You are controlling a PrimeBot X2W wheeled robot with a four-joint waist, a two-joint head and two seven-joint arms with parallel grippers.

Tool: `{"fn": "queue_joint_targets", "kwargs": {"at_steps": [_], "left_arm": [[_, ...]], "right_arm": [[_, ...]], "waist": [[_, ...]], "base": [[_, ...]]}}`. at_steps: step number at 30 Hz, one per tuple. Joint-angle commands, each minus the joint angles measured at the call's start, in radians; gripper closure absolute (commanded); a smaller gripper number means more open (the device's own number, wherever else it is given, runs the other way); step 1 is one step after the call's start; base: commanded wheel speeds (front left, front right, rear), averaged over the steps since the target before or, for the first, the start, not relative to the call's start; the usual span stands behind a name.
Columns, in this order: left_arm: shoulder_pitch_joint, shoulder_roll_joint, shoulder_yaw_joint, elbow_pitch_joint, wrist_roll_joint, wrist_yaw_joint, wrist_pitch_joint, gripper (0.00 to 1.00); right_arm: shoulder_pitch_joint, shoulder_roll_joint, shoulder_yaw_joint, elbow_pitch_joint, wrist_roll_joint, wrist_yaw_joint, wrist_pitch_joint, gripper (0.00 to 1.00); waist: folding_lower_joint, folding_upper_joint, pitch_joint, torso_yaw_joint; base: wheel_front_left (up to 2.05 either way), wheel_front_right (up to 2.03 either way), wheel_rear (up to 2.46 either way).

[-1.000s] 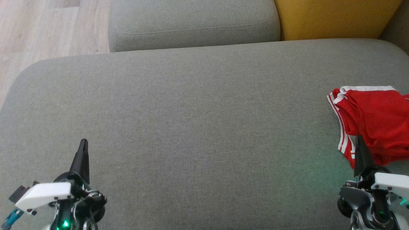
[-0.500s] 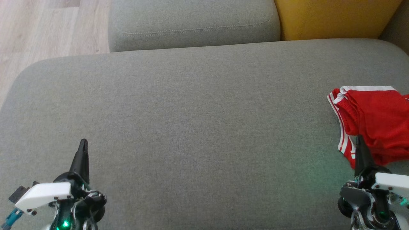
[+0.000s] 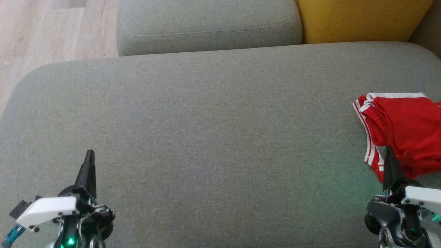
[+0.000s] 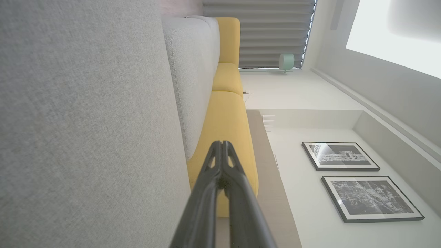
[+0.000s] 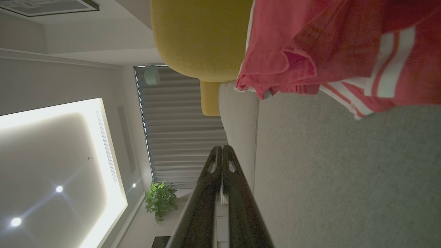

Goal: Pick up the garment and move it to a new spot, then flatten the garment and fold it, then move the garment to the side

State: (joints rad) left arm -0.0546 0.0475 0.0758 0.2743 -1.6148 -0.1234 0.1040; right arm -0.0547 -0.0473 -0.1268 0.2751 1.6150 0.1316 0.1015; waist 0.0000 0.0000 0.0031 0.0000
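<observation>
Left pincer (image 3: 90,155): two long dark fingers pressed together, holding nothing; over the near-left part of the seat cushion.
Seat cushion (image 3: 220,131): broad, grey woven fabric, rounded corners; the reference for all places here.
Back cushion (image 3: 206,24): grey fabric with a stitched seam, behind the seat cushion's far edge.
Yellow cushion (image 3: 358,19): mustard fabric, behind the seat cushion's far-right edge.
Right pincer (image 3: 388,151): fingers closed on each other, empty; over the seat cushion's near-right part, tip just short of the garment.
Garment (image 3: 406,131): folded red cloth with white side stripes, stacked at the seat cushion's right end and cut off by the head view's edge.
Risk, pushing: closed fingers would likely shove the stack rather than take it, unless they part first.
Risk, falling: so near the seat cushion's right end, a shove could slide the garment off.
Risk, layers: a pinch into folded cloth may catch several folds, which would hamper flattening.
Count: pincers, two; garment, one; grey cushions, two; yellow cushion, one.
</observation>
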Motion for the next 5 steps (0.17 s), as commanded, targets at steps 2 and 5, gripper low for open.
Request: {"fn": "queue_joint_targets", "kwargs": {"at_steps": [2, 5], "left_arm": [[-0.053, 0.006, 0.034, -0.029, 0.003, -0.007, 0.006, 1.00], [-0.053, 0.006, 0.034, -0.029, 0.003, -0.007, 0.006, 1.00]], "right_arm": [[-0.053, -0.008, 0.020, -0.031, -0.001, -0.001, 0.006, 1.00], [-0.053, -0.008, 0.019, -0.031, -0.001, -0.001, 0.007, 1.00]], "waist": [[0.0000, 0.0000, 0.000, 0.000], [0.0000, 0.0000, 0.000, 0.000]], "base": [[0.00, 0.00, 0.00], [0.00, 0.00, 0.00]]}}
